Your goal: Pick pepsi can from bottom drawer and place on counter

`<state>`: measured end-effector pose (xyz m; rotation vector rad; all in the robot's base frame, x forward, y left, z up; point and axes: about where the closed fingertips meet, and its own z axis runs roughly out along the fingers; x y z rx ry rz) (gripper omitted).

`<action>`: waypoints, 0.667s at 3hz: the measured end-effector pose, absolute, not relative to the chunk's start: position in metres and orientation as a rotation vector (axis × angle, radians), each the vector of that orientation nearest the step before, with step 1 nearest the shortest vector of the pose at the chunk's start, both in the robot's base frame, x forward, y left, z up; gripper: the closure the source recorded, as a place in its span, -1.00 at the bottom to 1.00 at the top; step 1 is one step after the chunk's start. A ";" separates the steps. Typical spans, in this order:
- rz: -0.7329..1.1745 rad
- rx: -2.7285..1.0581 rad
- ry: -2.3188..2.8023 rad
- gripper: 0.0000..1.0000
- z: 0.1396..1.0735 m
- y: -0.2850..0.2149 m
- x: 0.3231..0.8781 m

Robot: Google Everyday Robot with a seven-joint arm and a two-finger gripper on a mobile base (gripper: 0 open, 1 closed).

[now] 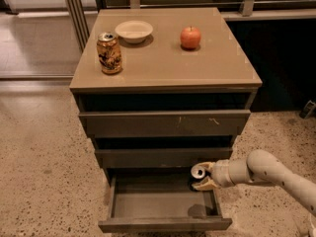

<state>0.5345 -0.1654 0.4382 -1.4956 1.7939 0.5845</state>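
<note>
Cream-coloured two-finger gripper point(203, 176), on the single arm reaching in from the right of the frame, was pinching the pepsi can point(198, 171), a small dark soda can whose silver top faced the camera while its body was largely hidden between the fingers. The can hung over the right rear corner of the open grey-brown bottom drawer point(148, 206), its long axis apparently tipped well off vertical. The glossy tan counter point(207, 68) lay above and to the left, past two upper drawer fronts point(165, 124), so the next move looked to need a lift clear of them. On top stood a gold-brown patterned can point(109, 53), a cream bowl point(134, 31) and a red apple point(190, 37).
</note>
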 end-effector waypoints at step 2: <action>0.623 -1.439 1.782 1.00 0.573 -0.159 0.508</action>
